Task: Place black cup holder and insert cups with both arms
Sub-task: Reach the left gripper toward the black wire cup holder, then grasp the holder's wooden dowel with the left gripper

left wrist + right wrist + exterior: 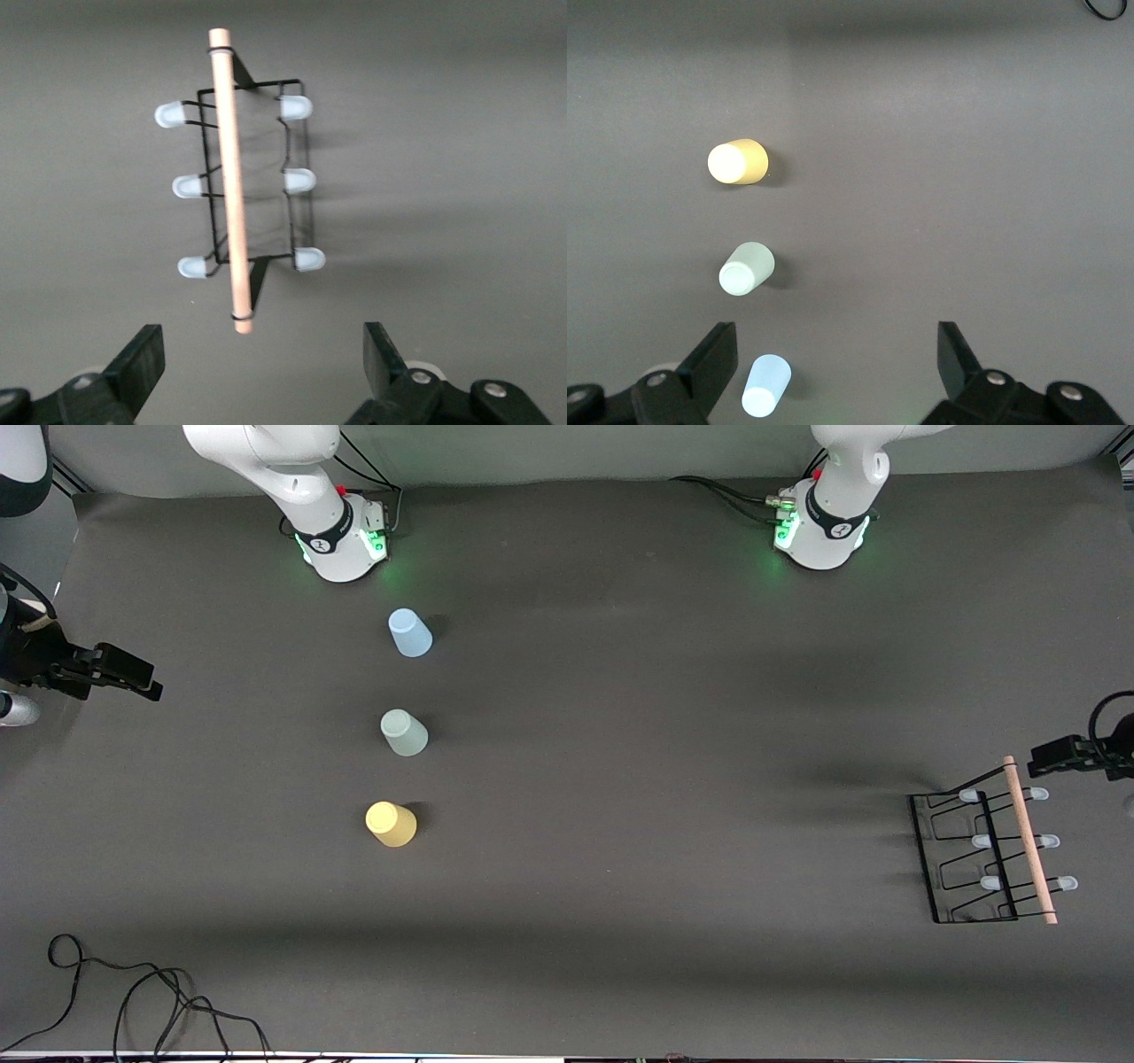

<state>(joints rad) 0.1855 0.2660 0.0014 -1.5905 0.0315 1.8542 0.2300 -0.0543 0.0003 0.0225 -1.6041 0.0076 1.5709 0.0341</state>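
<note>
Six pale-capped prongs on the black cup holder (252, 190); left claw (264, 372), right claw (837, 367) both wide

2 white arms (266, 460) with dark grey joint bands, green-lit round bases (345, 558), black cables, black grippers.

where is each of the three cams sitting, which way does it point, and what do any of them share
Front view: high across the table, facing both arm bases; shows the left gripper, right gripper, black cup holder and three cups.
Left wrist view: on the left arm's wrist, looking down at the holder; its own open fingers show.
Right wrist view: on the right wrist, looking down at the yellow cup, grey-green cup and blue cup, open fingers in view.
Shared: front shares the holder with left wrist, cups with right wrist.
</note>
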